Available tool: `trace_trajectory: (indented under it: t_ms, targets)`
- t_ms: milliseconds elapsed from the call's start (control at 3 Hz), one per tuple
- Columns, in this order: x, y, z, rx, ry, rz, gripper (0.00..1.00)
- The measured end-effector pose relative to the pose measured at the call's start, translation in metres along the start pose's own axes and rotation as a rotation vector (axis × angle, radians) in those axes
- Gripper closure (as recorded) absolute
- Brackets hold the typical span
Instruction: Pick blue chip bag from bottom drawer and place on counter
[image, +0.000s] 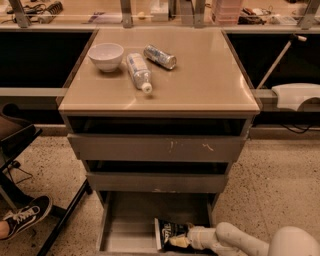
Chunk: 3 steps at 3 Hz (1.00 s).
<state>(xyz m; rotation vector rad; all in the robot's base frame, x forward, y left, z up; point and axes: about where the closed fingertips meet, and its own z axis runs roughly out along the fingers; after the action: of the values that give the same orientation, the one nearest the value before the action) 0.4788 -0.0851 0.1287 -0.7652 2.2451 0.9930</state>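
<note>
Far left, on the speckled floor: a black sneaker (22, 220) with white laces, beside black chair legs (65, 220).

The surface (210, 80) is the glossy tan top of the drawer cabinet. A white bowl (106, 56) stands upright near its rear left corner. Just right of the bowl a clear plastic bottle (138, 71) lies on its side, white cap pointing to the front edge. A silver can (160, 56) lies on its side just right of the bottle's base, near the rear edge. I cannot tell if the can and bottle touch.

Below the surface are three grey drawers, all pulled out some way. The top drawer (155, 148) has pale scuffs on its front. The middle drawer (155, 182) sits under it. The bottom drawer (127, 225) is out the furthest, its flat grey floor showing.

The blue chip bag (167, 232) lies in the bottom drawer, on the floor at the front right part, white lettering up. The end effector (181, 242) is down inside the bottom drawer, right at the bag's lower right edge and looking to touch it. I cannot tell whether it is open, closed or gripping the bag. The pale arm (240, 242) runs from it to the lower right.

Far right, a white object (297, 95) sits on the rail beside the cabinet.
</note>
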Motion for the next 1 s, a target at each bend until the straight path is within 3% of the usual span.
trace_trajectory:
  t_ms: [333, 667, 1000]
  targets:
    - [-0.002, 0.001, -0.002, 0.0, 0.0, 0.0, 0.89]
    - [-0.029, 0.019, -0.036, -0.035, -0.051, -0.02, 1.0]
    - [-0.082, 0.036, -0.143, -0.046, -0.149, -0.037, 1.0]
